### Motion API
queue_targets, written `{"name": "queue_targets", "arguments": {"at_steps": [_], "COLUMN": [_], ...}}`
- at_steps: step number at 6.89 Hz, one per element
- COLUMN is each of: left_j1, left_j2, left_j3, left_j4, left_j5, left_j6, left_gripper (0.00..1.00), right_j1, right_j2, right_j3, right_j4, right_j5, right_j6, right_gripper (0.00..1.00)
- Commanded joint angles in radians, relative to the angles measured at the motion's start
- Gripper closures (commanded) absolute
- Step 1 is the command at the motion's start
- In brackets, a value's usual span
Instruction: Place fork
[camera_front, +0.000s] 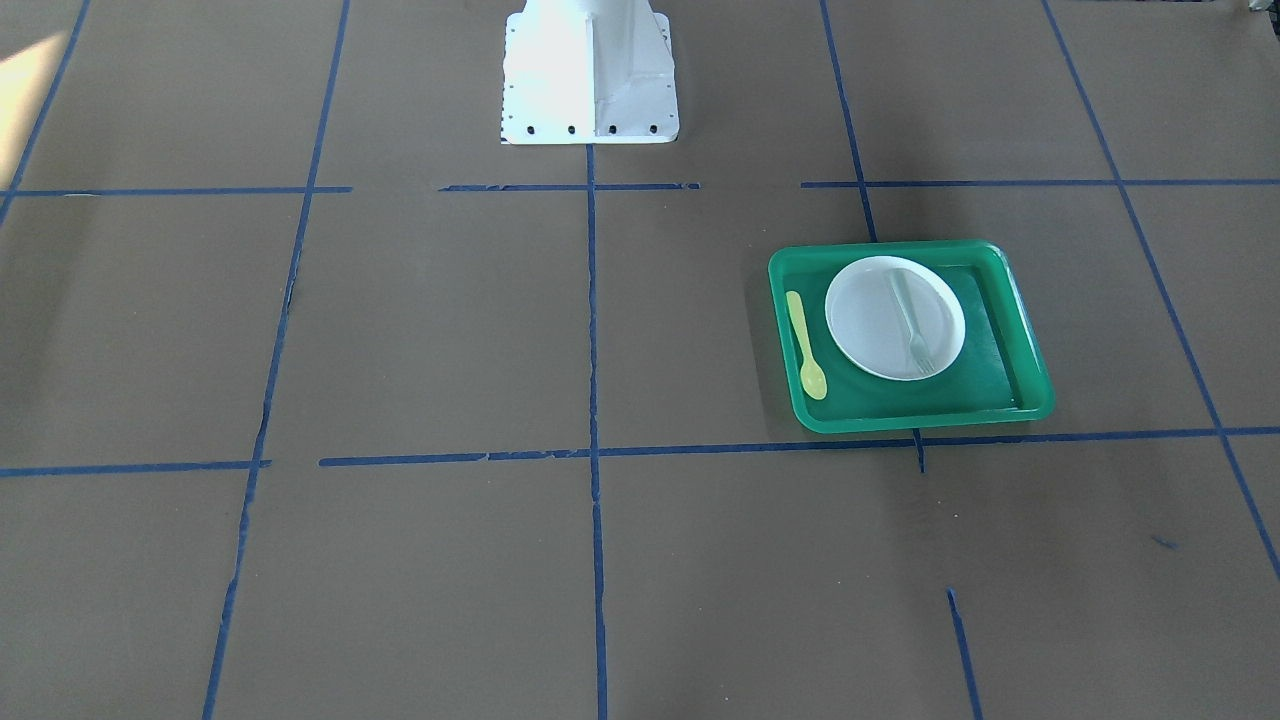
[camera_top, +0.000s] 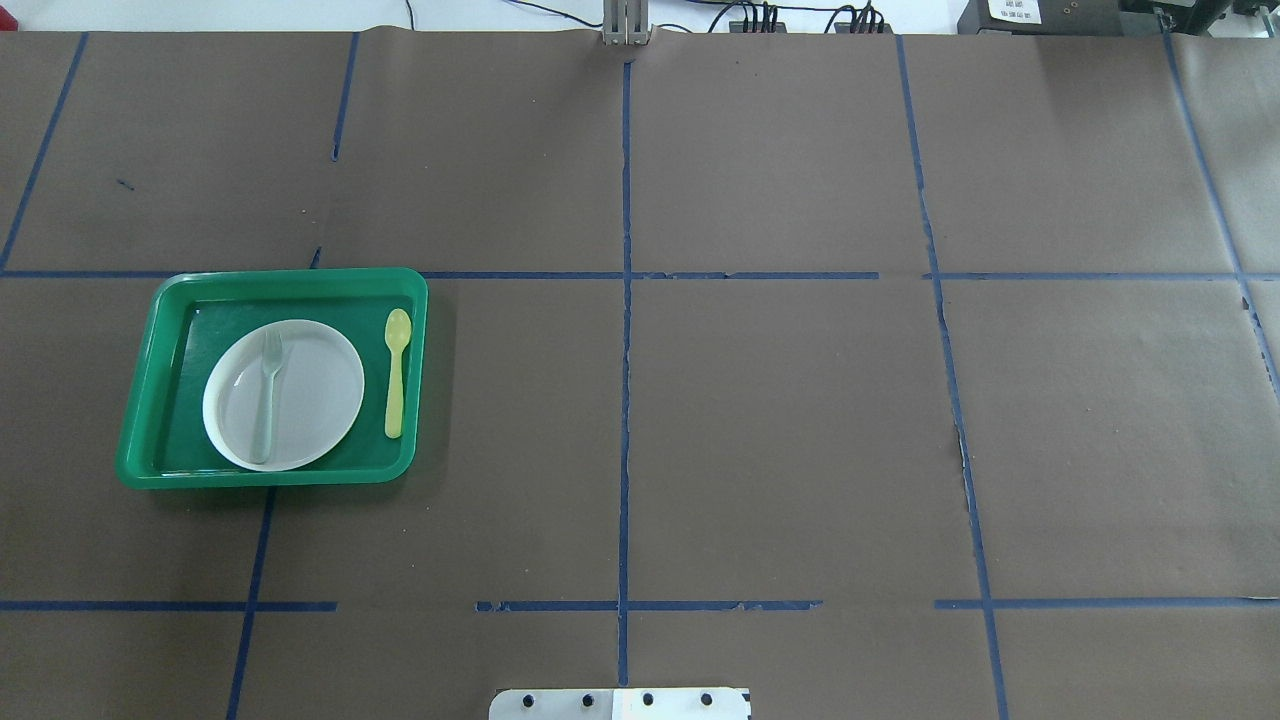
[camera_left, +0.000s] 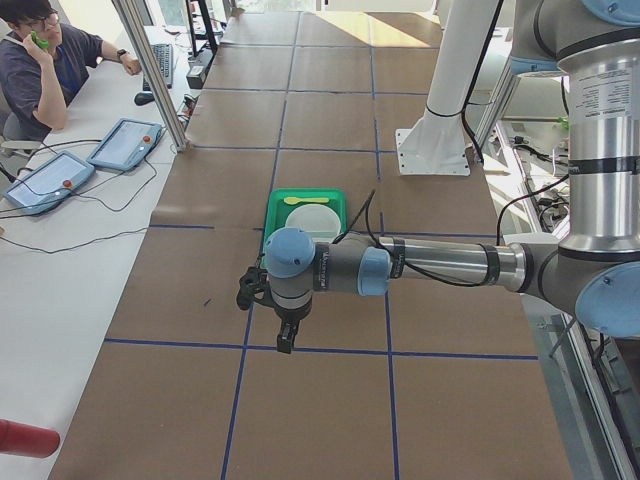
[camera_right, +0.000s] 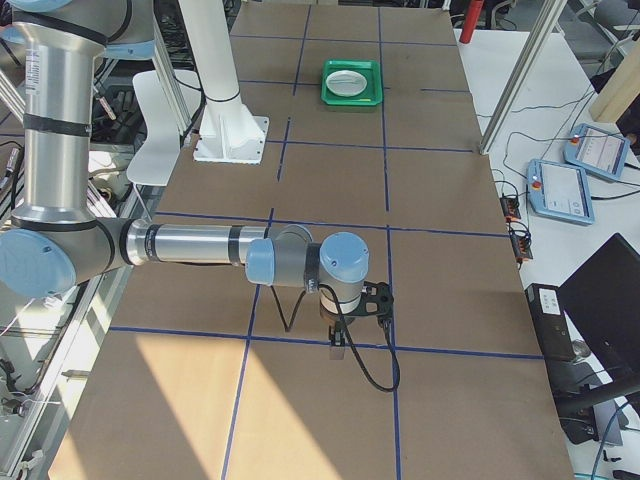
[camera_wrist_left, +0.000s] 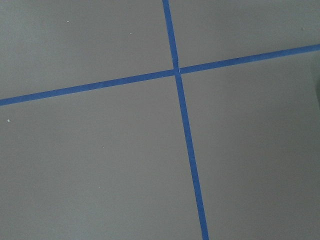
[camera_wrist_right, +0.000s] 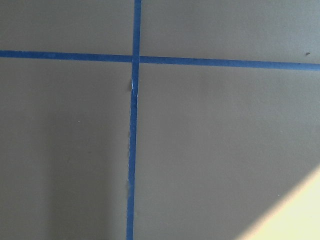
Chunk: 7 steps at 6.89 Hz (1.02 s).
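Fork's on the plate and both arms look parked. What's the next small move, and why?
Probably swing the left gripper toward the green tray, above the fork handle. The fork lies on the white plate, the tray sits in the robot's left half, and that gripper hangs far from it. If the plate is the goal, no move is needed.

The tray (camera_top: 290, 273) lies open from above; its raised rim blocks a sideways reach. Inside, the plate (camera_top: 322, 385) fills the middle, bare either side of the fork (camera_top: 266, 405); the spoon (camera_top: 396, 380) takes the narrow strip beside it.
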Motion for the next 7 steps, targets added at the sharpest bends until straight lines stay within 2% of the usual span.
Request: {"name": "queue_targets", "arguments": {"at_steps": [1,2,4,6,7], "left_j1": [0.097,0.18,0.381,0.605,0.692], "left_j2": [-0.004,-0.005,-0.011,-0.048,-0.092], "left_j3": [-0.086,-0.106,-0.113,-0.099,-0.076], "left_j4": [-0.078,-0.191,-0.415,-0.529,-0.532], "left_j5": [-0.012,-0.009,0.12,0.229,0.3], "left_j6": [-0.185,-0.364,-0.727,-1.025,-1.134], "left_gripper": [0.0,0.0,0.0,0.0,0.0], "right_j1": [0.0,0.0,0.0,0.0,0.0], "right_j2": [0.0,0.0,0.0,0.0,0.0], "right_j3": [0.001,-0.001,0.001,-0.001,-0.001], "right_j4": [0.0,0.0,0.0,0.0,0.0], "right_j5": [0.0,0.0,0.0,0.0,0.0], "right_j6": [0.0,0.0,0.0,0.0,0.0], "right_gripper": [0.0,0.0,0.0,0.0,0.0]}}
